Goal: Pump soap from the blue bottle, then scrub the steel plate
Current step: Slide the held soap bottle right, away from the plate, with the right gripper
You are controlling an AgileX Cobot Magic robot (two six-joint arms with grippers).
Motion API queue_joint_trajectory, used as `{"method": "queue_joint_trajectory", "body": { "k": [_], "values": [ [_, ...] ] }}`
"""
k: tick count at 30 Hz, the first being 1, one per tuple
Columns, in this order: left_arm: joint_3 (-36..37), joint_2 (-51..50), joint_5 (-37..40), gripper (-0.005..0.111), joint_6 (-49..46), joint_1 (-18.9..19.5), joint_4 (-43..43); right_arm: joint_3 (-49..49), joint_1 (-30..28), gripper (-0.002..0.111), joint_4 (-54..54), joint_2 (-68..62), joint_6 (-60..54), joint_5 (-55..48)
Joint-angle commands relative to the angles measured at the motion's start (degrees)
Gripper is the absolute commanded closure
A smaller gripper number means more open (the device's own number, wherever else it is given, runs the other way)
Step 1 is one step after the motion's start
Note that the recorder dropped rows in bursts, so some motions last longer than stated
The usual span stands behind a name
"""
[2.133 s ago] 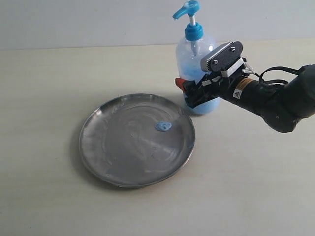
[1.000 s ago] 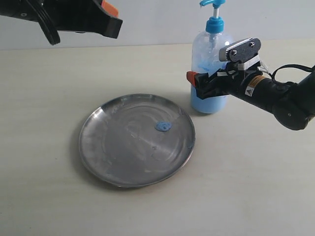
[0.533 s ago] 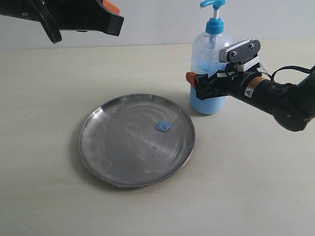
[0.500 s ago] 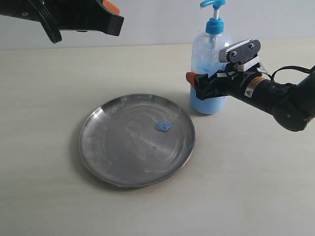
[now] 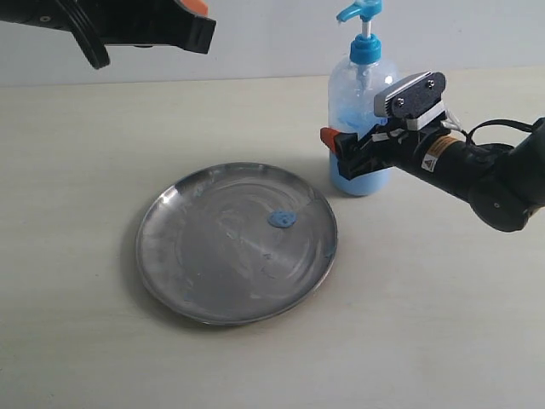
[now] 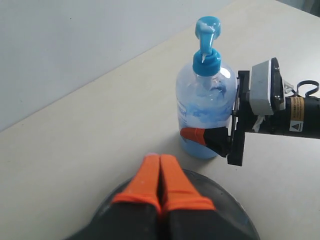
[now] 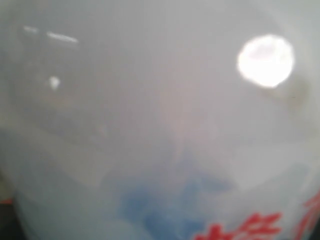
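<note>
The blue bottle (image 5: 361, 102) stands upright on the table just beyond the right rim of the steel plate (image 5: 196, 256). My right gripper (image 5: 345, 152) is shut on the bottle's lower body, one orange fingertip (image 5: 328, 136) showing at the bottle's left side. The right wrist view is filled by the blurred bottle wall (image 7: 165, 125). A small glossy blob of soap (image 5: 283, 219) lies on the plate's right half. High at the top left, my left gripper (image 5: 196, 15) is shut and empty. In its wrist view its orange fingers (image 6: 150, 175) are pressed together above the plate (image 6: 235, 215), facing the bottle (image 6: 205, 107).
The pale table (image 5: 426, 324) stretches bare around the plate and bottle. A light wall (image 5: 255, 43) runs along its far edge. The right arm's black body and cable (image 5: 494, 170) lie to the right of the bottle.
The bottle went right with my right gripper, off the plate's edge, then back slightly left just now. The left arm came into view at the top left and stays there.
</note>
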State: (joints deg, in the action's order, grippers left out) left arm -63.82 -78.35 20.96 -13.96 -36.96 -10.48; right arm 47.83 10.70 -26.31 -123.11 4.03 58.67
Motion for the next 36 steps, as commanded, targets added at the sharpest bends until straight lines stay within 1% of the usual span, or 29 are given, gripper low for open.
{"method": "queue_joint_trajectory", "body": {
  "k": [1,5,8,11,14,17,19,22,26,36],
  "values": [
    [0.34,0.29,-0.98,0.107,0.5,-0.18,-0.75,0.55,-0.02,0.108,0.62,-0.86,-1.36,4.66],
    [0.34,0.29,-0.98,0.107,0.5,-0.18,-0.75,0.55,-0.02,0.108,0.62,-0.85,-1.26,4.79],
    [0.34,0.29,-0.98,0.107,0.5,-0.18,-0.75,0.55,-0.02,0.101,0.84,-0.85,-1.26,4.88],
    [0.34,0.29,-0.98,0.107,0.5,-0.18,-0.75,0.55,-0.02,0.088,2.03,-0.85,-1.13,5.42],
    [0.34,0.29,-0.98,0.107,0.5,-0.18,-0.75,0.55,-0.02,0.069,2.34,-0.85,-1.04,5.55],
    [0.34,0.29,-0.98,0.107,0.5,-0.18,-0.75,0.55,-0.02,0.047,2.34,-0.85,-1.04,5.55],
    [0.34,0.29,-0.98,0.107,0.5,-0.18,-0.75,0.55,-0.02,0.036,2.34,-0.85,-1.04,5.55],
    [0.34,0.29,-0.64,0.107,0.5,-0.18,-0.75,0.55,-0.02,0.025,2.34,-0.85,-1.04,5.55],
    [0.34,0.29,-0.58,0.107,0.5,-0.18,-0.75,0.55,-0.02,0.021,2.34,-0.85,-1.04,5.55],
    [0.34,0.29,-0.58,0.107,0.5,-0.18,-0.75,0.55,-0.02,0.015,2.34,-0.85,-0.62,5.16]
  ]
}}
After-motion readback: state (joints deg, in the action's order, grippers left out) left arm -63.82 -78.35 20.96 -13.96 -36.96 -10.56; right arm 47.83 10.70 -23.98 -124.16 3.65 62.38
